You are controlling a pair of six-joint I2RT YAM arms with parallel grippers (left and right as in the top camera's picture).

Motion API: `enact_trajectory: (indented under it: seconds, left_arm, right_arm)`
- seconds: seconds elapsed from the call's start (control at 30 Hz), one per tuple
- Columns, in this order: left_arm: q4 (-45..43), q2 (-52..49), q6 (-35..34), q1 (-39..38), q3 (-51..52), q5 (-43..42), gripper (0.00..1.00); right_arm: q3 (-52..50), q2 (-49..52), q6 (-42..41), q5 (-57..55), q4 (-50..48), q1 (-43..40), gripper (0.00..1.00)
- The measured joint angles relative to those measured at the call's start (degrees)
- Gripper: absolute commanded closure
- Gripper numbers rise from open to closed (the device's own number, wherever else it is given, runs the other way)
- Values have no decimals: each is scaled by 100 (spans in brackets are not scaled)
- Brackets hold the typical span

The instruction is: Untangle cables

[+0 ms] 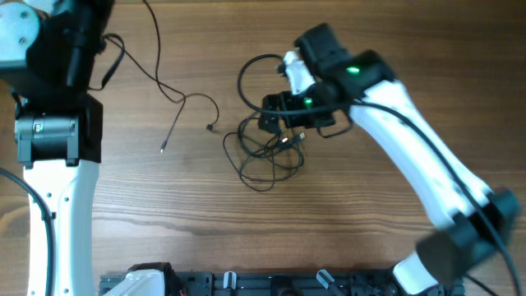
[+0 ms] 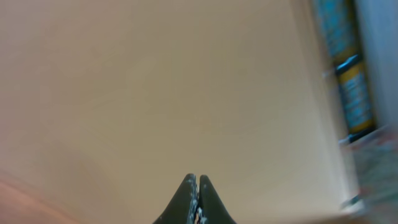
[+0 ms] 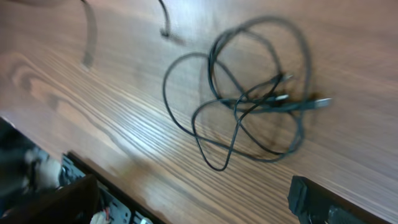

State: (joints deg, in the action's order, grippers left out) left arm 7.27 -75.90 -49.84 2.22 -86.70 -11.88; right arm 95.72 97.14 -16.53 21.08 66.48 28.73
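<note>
A tangle of thin black cables [image 1: 265, 154] lies in loops at the table's middle. It also shows in the right wrist view [image 3: 249, 102], with small plug ends [image 3: 320, 102] at its right side. A separate thin cable [image 1: 177, 97] runs from the top edge down to two loose ends at centre left. My right gripper [image 1: 289, 122] hovers over the tangle's upper part. In its own view [image 3: 186, 205] the fingers are wide apart and empty. My left gripper [image 2: 198, 182] is shut with nothing seen in it, facing a blurred beige surface. In the overhead view both arms show.
The wooden table [image 1: 164, 222] has a black rail with fittings [image 1: 246, 282] along its front edge. The left arm's thick black cable [image 1: 111, 70] hangs at the left edge. The separate cable's ends [image 3: 165, 28] show at the top of the right wrist view.
</note>
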Motion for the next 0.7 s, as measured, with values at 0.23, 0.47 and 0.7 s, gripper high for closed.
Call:
enact_trajectory:
  seconds: [0.23,0.47,0.7]
  left_arm:
    - [1366,-525,1764,0,-22,-120,96]
    - [1075,-903,2610,0,-15,142,96]
    - [-997,-918,2006,-142,-9,-197,96]
  right_arm:
    - [2,-1443,-142,-321,166,-61,0]
    - [2,-1829,-369,-363,817,-61,0]
    - [2,-1818,-511,-363,984,-61,0]
